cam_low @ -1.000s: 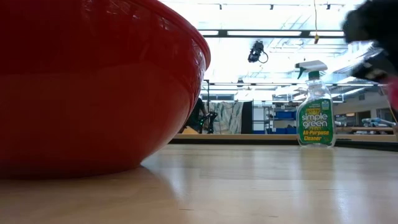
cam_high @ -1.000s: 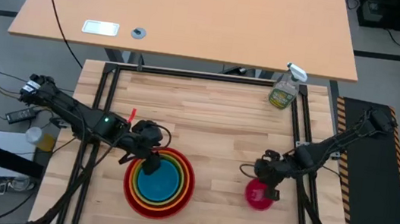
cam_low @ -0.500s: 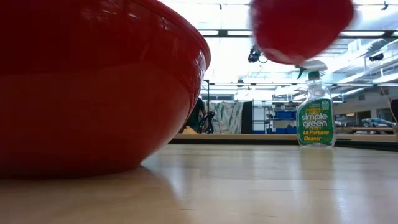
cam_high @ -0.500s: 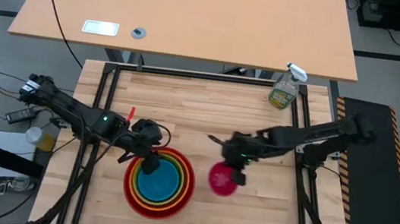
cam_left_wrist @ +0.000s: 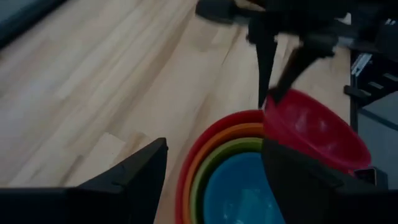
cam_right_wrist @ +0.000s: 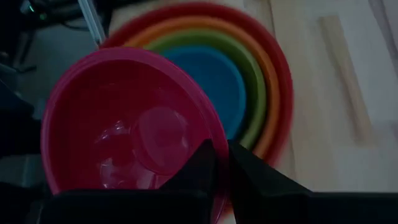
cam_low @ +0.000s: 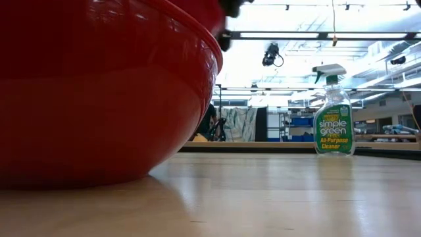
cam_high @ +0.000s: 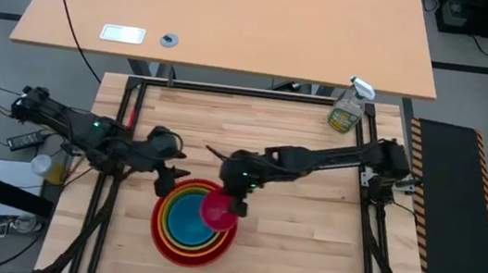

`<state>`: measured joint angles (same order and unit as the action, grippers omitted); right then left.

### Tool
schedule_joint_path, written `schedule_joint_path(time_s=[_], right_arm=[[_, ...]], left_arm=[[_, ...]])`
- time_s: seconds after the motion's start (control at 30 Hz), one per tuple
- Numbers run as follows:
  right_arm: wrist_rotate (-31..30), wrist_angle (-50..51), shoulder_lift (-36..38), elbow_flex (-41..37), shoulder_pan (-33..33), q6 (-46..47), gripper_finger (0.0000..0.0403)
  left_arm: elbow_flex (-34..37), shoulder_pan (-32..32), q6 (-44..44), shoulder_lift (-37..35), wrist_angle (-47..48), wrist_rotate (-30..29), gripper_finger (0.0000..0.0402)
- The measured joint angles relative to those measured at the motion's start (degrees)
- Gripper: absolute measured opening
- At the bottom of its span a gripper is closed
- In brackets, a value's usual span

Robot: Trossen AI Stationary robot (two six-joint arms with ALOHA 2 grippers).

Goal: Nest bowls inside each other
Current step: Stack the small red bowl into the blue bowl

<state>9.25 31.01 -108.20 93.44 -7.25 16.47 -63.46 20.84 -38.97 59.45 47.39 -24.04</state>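
Observation:
A stack of bowls, red (cam_high: pixel 160 235) outermost, then orange, lime green and blue (cam_high: pixel 188 224), stands on the table near its front edge. The red bowl (cam_low: pixel 99 92) fills the left of the low view. My right gripper (cam_high: pixel 237 207) is shut on the pink bowl (cam_high: pixel 216 210), which hangs over the right part of the stack. My left gripper (cam_high: pixel 163 185) stands open just off the stack's far left rim with nothing between its fingers. The stack (cam_left_wrist: pixel 230 168) shows beyond those fingers. My right gripper pinches the pink bowl's rim (cam_right_wrist: pixel 219 146), one finger inside the bowl and one outside. The fingers (cam_left_wrist: pixel 266 68) slant down from the table's right and far side. The bowl is lifted clear and tilted, its hollow up, above the stacked bowls (cam_right_wrist: pixel 249 74).
A clear spray bottle with a green label (cam_high: pixel 347 112) stands at the table's far right corner and also shows as a bottle (cam_low: pixel 334 112) in the low view. Bare wood (cam_high: pixel 305 247) lies to the right of the stack.
My right gripper has carried the pink bowl from the table's right part toward the left, lifted clear, until it hangs over the stack. My left gripper has drawn back and up from the stack, toward the left and far edges, and stays open.

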Motion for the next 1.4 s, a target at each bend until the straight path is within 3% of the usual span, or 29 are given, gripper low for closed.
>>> schedule_joint_path(time_s=[0.3, 0.5, 0.9, 1.13, 1.4], right_arm=[[2.9, -8.32, -11.19, 8.01, 0.0, -0.21, 0.004], [2.86, -10.28, -16.19, 11.15, -0.58, -5.88, 0.0041], [2.83, -7.94, -19.3, 11.37, -0.74, -8.93, 0.0041], [-0.23, -7.01, -19.3, 11.37, -0.35, -8.98, 0.0042], [1.34, -6.79, -19.3, 10.47, 0.75, -8.74, 0.0094]], left_arm=[[0.0, 0.01, 7.55, -5.99, 3.9, -4.19, 0.0263], [0.0, 0.0, 9.65, -7.31, 5.63, -4.91, 0.0263], [0.0, 0.03, 6.62, -7.75, 8.06, -4.65, 0.0263], [-0.01, 0.03, 5.49, -7.75, 7.57, -4.36, 0.0263], [0.0, 0.05, 3.98, -7.75, 7.07, -4.34, 0.0263]])
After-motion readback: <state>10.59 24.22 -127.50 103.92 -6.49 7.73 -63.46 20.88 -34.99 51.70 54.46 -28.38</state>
